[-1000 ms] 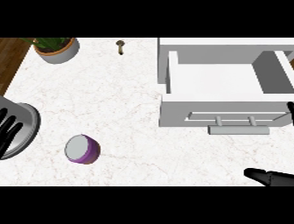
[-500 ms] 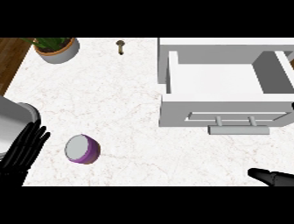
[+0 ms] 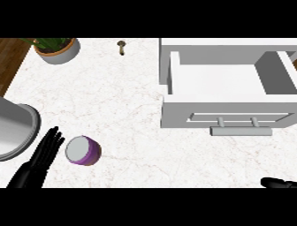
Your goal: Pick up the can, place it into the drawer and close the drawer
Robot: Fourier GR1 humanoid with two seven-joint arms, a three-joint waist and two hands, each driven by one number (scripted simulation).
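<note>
At the bottom left of the frame, my left hand [image 3: 39, 161] lies over the white marble counter [image 3: 118, 101] with its fingers straight and close together, holding nothing. Its fingertips [image 3: 55, 134] reach just beside the can [image 3: 82, 150], which stands upright at lower left, purple-walled with a pale grey end facing up; I cannot tell whether they touch it. A large grey cylinder fills the left edge of the frame, just above and to the left of that hand.

At the bottom right corner, a few dark fingers of my right hand [image 3: 287, 183] poke in from the edge, and another dark sliver shows at the right edge beside the drawer front. Too little of this hand shows for me to tell whether it is open or curled.

At centre right, the white drawer [image 3: 233, 86] stands pulled open, its handle [image 3: 240, 130] on the front facing the lower edge, its inside bare and pale.

Farther up, at the upper left of the frame, a potted plant [image 3: 55, 47] sits on the counter's corner. Near the top centre, a small brownish object [image 3: 121, 46] lies on the counter, too small to identify.
</note>
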